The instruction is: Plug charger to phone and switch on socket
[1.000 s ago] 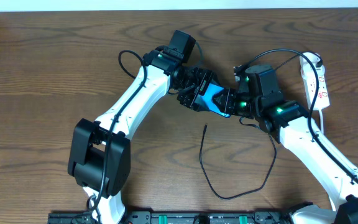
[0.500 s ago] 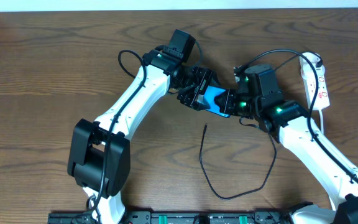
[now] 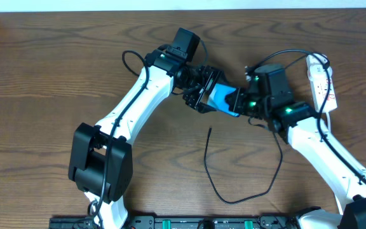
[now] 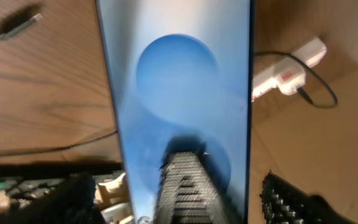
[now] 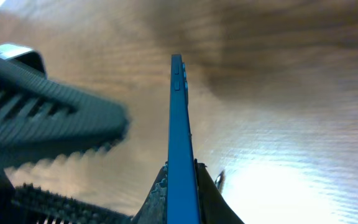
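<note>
Brown wood-grain table (image 3: 43, 95), with a pale strip along its far edge. Your right gripper (image 3: 239, 102) is clamped on the phone (image 3: 221, 98). In the right wrist view its two fingers (image 5: 157, 190) pinch the near end, and the phone stands edge-on with the wood behind it. Your left gripper (image 3: 201, 93) meets the phone from the other side with its jaws wide. Its fingers sit out past both edges of the phone, and the ribbed finger (image 4: 182, 183) that crosses the blue screen is your right gripper's. The right wrist view shows a gap between a left finger and the phone, so you are not gripping there. The charger (image 3: 206, 166) lies loose on the table nearer you. Its plug tip is free, pointing up toward the phone but apart from it. The cable curves down, loops, and climbs back under your right arm. The socket (image 3: 323, 79) lies at the far right, just beside that arm; you cannot tell its switch position from here
</note>
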